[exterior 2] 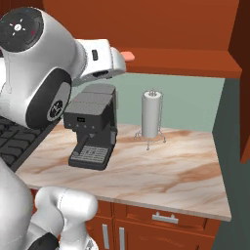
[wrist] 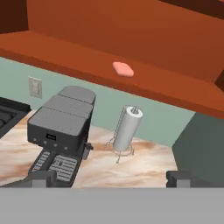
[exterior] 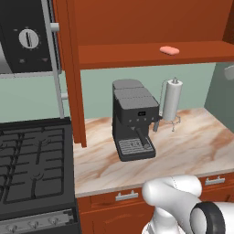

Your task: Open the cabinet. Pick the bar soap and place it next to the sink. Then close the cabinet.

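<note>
Your gripper (wrist: 109, 177) stands with its jaws spread wide and nothing between them; the two dark fingertips (wrist: 41, 177) rise at the bottom of the hand view, well apart from each other.

The cabinet (exterior: 137, 27) is open. Its left door (exterior: 73, 77) swings out toward you, edge-on in the left base view. The bar soap (wrist: 123, 69) lies flat on the cabinet's bottom board, above and ahead of the gripper and well apart from it, roughly centred between the fingertips in the hand view. In the left base view you see the same pink bar (exterior: 169, 50) near the front edge of the board.

Below the soap and ahead of the gripper, the paper-towel roll (wrist: 127, 129) stands upright on its wire holder on the marble counter (exterior: 192, 151). The coffee machine (wrist: 61, 127) sits on the counter ahead of the left fingertip, beside the roll but apart from it. The stove (exterior: 32, 169) adjoins the counter to the left of the coffee machine.
</note>
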Controlling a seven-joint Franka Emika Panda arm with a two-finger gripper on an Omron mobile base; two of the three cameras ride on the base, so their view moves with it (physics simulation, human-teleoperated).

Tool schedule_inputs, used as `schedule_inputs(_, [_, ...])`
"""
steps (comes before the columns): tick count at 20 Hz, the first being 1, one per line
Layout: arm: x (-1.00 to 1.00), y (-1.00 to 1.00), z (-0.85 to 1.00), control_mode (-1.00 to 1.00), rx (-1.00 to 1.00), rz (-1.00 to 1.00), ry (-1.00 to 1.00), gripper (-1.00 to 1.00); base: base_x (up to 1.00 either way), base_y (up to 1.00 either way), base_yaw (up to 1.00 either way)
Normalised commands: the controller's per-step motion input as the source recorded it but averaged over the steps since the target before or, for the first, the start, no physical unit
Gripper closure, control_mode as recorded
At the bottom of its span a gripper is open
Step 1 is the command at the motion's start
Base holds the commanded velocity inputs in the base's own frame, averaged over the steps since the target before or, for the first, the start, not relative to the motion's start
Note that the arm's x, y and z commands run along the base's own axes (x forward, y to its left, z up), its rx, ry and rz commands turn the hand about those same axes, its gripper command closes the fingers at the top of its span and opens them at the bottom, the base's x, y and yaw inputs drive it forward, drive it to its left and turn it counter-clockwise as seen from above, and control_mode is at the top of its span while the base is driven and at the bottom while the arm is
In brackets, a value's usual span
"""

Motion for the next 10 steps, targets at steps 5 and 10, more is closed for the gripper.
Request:
schedule_inputs(5, [0.58,0.45,0.0,-1.0,0.18,0.01,-0.08,-1.0,0.0,0.0,0.0])
schedule_inputs(10, [0.58,0.65,0.11,-1.0,0.02,-0.01,0.02,-1.0,0.0,0.0,0.0])
